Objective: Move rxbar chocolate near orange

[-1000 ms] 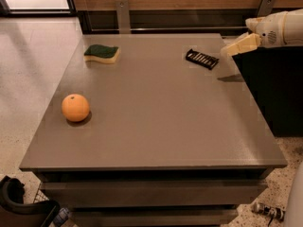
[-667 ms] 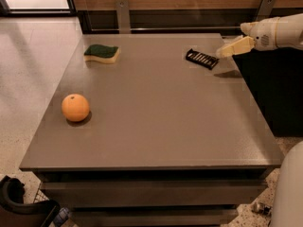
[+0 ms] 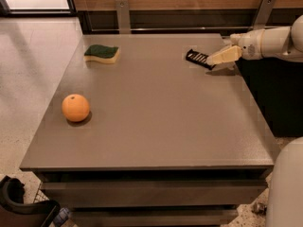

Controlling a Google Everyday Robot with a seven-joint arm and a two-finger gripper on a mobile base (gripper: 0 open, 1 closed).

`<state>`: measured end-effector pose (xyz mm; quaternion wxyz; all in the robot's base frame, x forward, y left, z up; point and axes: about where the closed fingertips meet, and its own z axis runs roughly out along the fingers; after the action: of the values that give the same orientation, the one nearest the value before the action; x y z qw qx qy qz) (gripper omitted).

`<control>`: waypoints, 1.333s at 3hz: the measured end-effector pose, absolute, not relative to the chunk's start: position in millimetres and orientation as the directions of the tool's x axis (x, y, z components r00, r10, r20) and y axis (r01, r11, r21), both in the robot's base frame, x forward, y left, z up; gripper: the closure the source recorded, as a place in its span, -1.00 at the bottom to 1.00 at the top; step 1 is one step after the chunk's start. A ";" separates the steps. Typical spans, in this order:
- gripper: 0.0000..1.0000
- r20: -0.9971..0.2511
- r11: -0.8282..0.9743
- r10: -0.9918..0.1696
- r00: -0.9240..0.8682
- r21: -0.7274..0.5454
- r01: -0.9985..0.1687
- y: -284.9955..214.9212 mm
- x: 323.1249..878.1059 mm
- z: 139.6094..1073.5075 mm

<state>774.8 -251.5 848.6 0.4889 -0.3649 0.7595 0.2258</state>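
Observation:
The rxbar chocolate (image 3: 197, 58), a small flat black bar with pale stripes of lettering, lies on the grey table (image 3: 156, 108) at the far right. My gripper (image 3: 214, 59) reaches in from the right edge, low over the table, with its tip at the bar's right end. The orange (image 3: 75, 108) sits on the table near the left edge, far from the bar and the gripper.
A green-and-yellow sponge (image 3: 102, 53) lies at the far left of the table. A wooden wall with two metal brackets (image 3: 122, 13) runs behind the table. A dark cabinet (image 3: 272, 93) stands to the right. A pale part of the robot (image 3: 286, 188) shows at the bottom right.
My gripper has moved left and down, from beside the table's right edge to the right end of the bar. The bar, orange and sponge have stayed in place.

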 end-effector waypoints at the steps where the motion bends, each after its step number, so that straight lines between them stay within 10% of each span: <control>1: -1.00 -0.906 0.627 -0.327 -0.269 0.005 -0.779 -241.0 788.7 815.3; 4: -1.00 -0.908 0.635 -0.366 -0.203 -0.084 -0.768 -233.5 766.1 819.6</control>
<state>766.1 -233.5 819.6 0.5052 -0.3784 0.7497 0.1989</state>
